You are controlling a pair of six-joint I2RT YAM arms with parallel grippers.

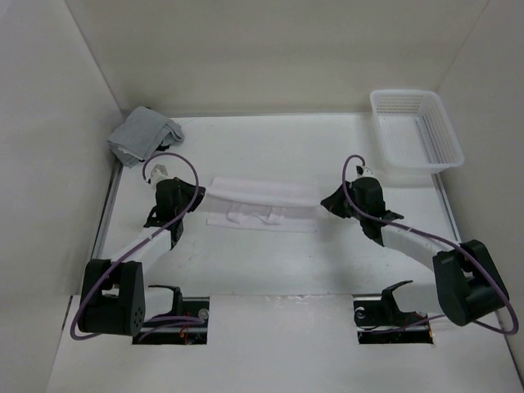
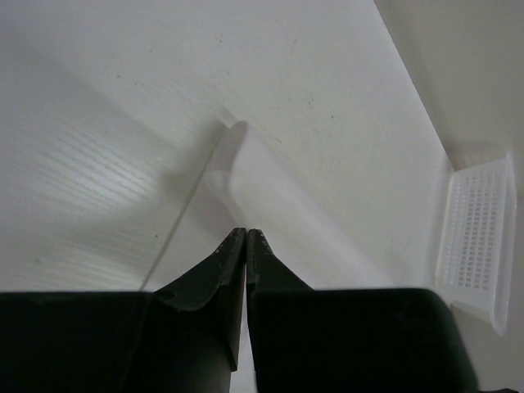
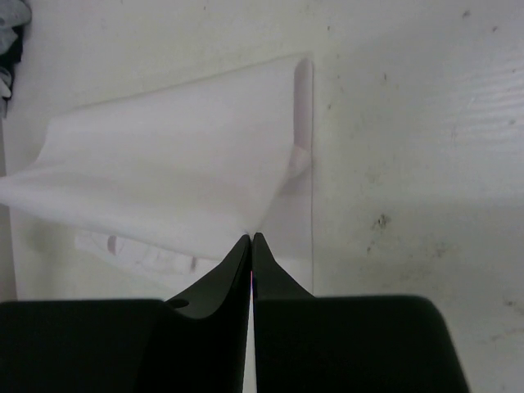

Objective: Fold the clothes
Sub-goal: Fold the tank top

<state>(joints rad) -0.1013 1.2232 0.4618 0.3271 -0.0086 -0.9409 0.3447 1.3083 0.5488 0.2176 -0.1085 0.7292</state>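
The clothes [image 1: 260, 199], a thin white garment, lie folded in a long strip across the middle of the table. Its far layer rises as a taut band between my two grippers. My left gripper [image 1: 201, 193] is shut on the strip's left end; in the left wrist view the fabric [image 2: 266, 192] runs away from the closed tips [image 2: 246, 232]. At the right end my right gripper [image 1: 322, 201] is shut on a corner, and in the right wrist view the cloth [image 3: 180, 155] is drawn up to a point at the tips [image 3: 251, 238].
A grey folded cloth bundle [image 1: 144, 134] lies at the back left corner. A white plastic basket [image 1: 417, 129] stands at the back right, also seen in the left wrist view [image 2: 479, 237]. White walls enclose the table on three sides.
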